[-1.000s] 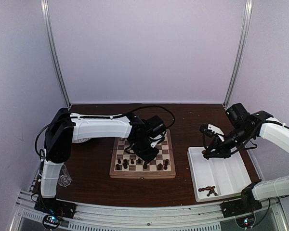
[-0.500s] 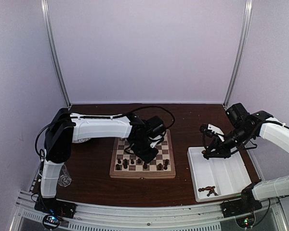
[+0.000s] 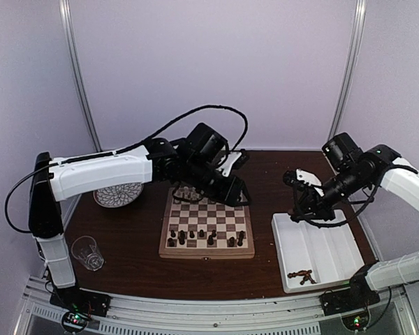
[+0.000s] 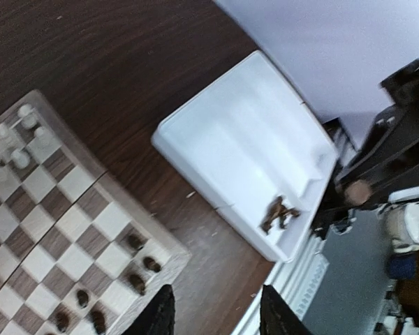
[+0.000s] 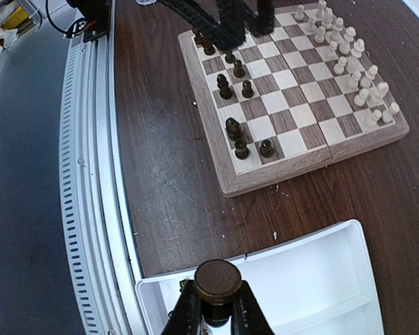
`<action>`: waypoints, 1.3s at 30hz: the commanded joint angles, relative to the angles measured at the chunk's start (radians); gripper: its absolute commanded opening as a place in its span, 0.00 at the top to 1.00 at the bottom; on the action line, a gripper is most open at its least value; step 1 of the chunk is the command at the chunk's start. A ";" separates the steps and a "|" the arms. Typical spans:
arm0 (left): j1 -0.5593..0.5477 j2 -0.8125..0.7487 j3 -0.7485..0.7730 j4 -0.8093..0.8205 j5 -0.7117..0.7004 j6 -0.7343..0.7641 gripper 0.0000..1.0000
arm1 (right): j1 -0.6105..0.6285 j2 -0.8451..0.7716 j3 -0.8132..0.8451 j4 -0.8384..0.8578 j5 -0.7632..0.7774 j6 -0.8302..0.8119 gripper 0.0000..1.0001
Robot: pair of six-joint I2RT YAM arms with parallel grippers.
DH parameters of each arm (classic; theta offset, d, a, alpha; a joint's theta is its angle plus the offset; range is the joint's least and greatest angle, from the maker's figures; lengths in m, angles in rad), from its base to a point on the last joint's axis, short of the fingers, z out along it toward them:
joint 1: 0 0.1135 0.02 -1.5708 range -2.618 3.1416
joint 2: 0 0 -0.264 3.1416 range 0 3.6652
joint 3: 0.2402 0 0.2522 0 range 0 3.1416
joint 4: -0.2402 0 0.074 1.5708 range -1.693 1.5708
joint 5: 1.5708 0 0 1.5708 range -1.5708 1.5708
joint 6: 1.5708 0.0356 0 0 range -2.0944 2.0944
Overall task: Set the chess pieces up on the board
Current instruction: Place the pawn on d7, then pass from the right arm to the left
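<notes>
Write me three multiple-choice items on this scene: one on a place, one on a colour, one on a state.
1. Where does the white rectangular divided tray lie, relative to the square wooden chessboard?
A. on its left
B. on its right
C. on top of it

2. What colour are the chess pieces on the board's far rows?
A. cream-white
B. red
C. dark brown

3. The right gripper is:
A. open and empty
B. shut on a glass
C. shut on a dark brown wooden chess piece

Answers:
1 B, the tray sits on the table beside the board's right edge.
2 A, pale pieces stand along the far rows in the right wrist view.
3 C, its fingers pinch a round-topped brown piece above the tray.
</notes>
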 commanded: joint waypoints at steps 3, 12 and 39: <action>-0.015 0.046 -0.034 0.333 0.272 -0.257 0.56 | 0.121 0.054 0.087 -0.055 0.194 -0.069 0.95; -0.060 0.134 0.015 0.452 0.386 -0.379 0.53 | 0.169 0.082 0.138 -0.028 0.247 -0.037 0.95; -0.065 0.220 0.020 0.593 0.435 -0.502 0.75 | 0.230 0.079 0.144 -0.002 0.251 -0.008 0.95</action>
